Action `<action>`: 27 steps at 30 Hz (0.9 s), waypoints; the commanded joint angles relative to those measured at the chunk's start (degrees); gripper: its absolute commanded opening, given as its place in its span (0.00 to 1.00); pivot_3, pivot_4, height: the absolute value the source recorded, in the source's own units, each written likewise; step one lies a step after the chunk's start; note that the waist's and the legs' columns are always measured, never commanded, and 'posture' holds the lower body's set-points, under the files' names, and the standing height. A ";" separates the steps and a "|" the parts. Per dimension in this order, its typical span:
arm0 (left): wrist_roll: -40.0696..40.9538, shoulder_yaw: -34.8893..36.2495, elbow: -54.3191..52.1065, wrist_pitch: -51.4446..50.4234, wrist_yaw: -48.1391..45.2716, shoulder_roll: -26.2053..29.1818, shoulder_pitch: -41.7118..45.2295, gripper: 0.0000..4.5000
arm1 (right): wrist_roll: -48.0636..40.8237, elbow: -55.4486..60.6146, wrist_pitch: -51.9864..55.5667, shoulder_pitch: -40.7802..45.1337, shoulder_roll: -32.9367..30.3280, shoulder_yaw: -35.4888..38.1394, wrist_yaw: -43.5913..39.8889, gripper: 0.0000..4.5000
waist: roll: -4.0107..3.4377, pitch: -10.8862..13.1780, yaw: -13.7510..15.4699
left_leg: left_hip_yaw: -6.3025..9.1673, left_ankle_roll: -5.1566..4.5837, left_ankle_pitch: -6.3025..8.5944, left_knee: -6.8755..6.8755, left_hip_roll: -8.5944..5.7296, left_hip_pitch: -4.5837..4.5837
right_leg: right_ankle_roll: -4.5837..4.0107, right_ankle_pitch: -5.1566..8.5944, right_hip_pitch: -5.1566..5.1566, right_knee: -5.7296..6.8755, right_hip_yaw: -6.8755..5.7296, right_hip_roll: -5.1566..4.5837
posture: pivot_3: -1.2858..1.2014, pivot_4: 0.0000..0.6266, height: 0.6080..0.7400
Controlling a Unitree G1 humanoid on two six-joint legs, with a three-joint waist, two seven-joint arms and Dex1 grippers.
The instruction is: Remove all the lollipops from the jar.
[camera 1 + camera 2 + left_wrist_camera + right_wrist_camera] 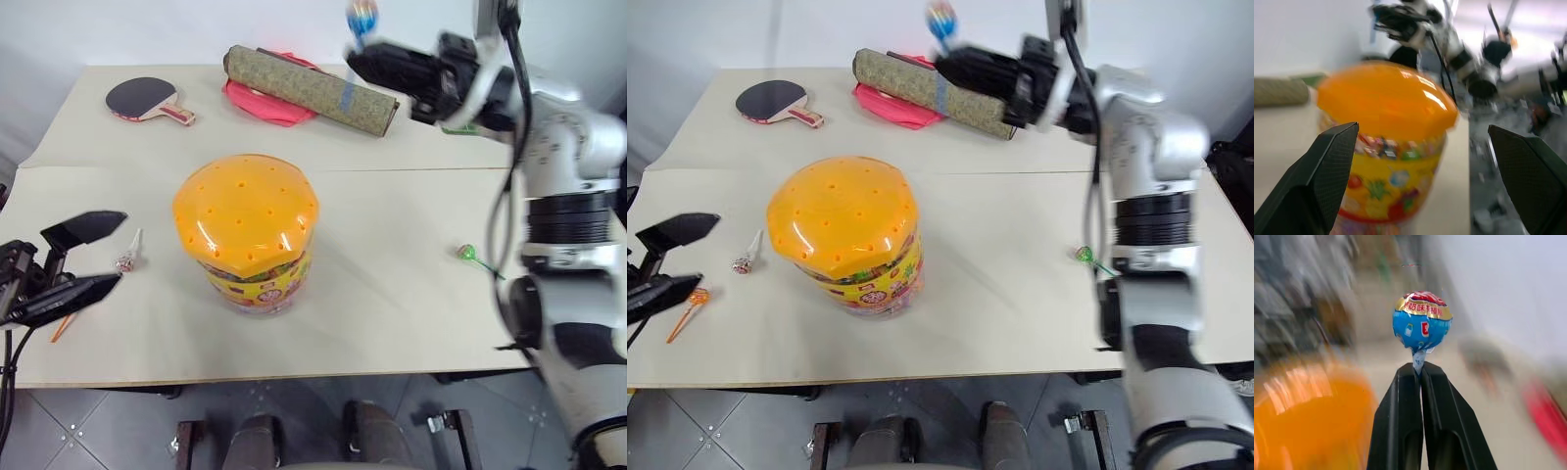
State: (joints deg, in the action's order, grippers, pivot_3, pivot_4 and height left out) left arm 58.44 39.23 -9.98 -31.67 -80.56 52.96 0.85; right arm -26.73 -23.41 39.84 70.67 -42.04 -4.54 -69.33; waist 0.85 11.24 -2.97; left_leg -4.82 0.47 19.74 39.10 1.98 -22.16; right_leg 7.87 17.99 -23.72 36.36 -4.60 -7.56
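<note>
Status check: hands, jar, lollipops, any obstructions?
Right hand shut on blue lollipop, raised above the table's far side. Left hand open beside jar, lid on. Three lollipops on table. Nothing blocking.

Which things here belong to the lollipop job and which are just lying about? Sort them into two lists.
Job:
jar
blue lollipop clamped in the right gripper
green lollipop, pink lollipop and orange lollipop on the table
left gripper, open beside the jar

Lying about:
table tennis paddle
rolled mat
red cloth
</note>
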 commanded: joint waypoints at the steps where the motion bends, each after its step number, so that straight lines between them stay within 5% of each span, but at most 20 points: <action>1: -2.76 -0.64 -3.24 3.71 -3.46 -0.33 -2.54 1.00 | 8.71 0.00 1.56 -3.36 -7.19 -5.20 -0.18 0.00 | 0.00 0.00 -0.18 | -0.07 0.00 0.00 -0.03 0.05 -0.01 | 0.00 0.00 -0.01 -0.11 0.00 0.02 | 0.52 0.24 1.00; 6: -6.38 -1.59 -2.81 8.65 -4.36 -2.24 -3.89 1.00 | 19.36 3.21 -6.78 -16.99 -16.06 -10.26 0.68 0.00 | -0.01 0.01 -0.11 | -0.39 0.00 0.00 -0.08 0.15 0.00 | 0.00 0.00 -0.10 -0.24 0.04 0.02 | 0.52 0.24 1.00; 17: -7.19 -1.70 -3.05 8.79 -1.91 -2.09 -3.80 1.00 | 28.91 -22.56 -24.46 -19.46 -13.60 -7.92 10.17 0.00 | -0.16 0.09 -0.12 | -0.61 -0.06 -0.04 0.13 0.15 0.05 | 0.01 -0.02 -0.05 -0.27 0.18 -0.03 | 0.52 0.24 1.00; 23: -12.56 -1.49 -2.42 10.40 1.58 -0.90 -5.44 1.00 | 23.27 -21.05 -28.03 -19.16 -13.25 -1.89 2.74 0.37 | -0.19 0.09 -0.24 | -0.59 -0.06 -0.04 0.10 0.18 0.05 | 0.01 -0.02 -0.05 -0.27 0.16 0.02 | 0.52 0.24 1.00; 27: -18.18 -1.35 0.19 14.61 5.05 -1.58 -5.87 1.00 | 11.40 -15.93 -37.81 -19.78 -10.55 8.65 -6.00 0.67 | -0.21 0.10 -0.24 | -0.61 -0.06 -0.04 0.10 0.18 0.07 | 0.02 -0.02 -0.04 -0.27 0.17 0.02 | 0.52 0.24 1.00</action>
State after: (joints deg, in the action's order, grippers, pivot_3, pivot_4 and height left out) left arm 41.75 36.96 -10.51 -18.90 -76.74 51.74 -4.79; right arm -10.13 -42.52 5.78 50.58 -52.74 -0.69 -72.09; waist 0.64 11.34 -3.21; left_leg -5.43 0.41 19.70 39.20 2.17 -22.09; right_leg 7.89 17.97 -23.76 36.10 -4.43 -7.52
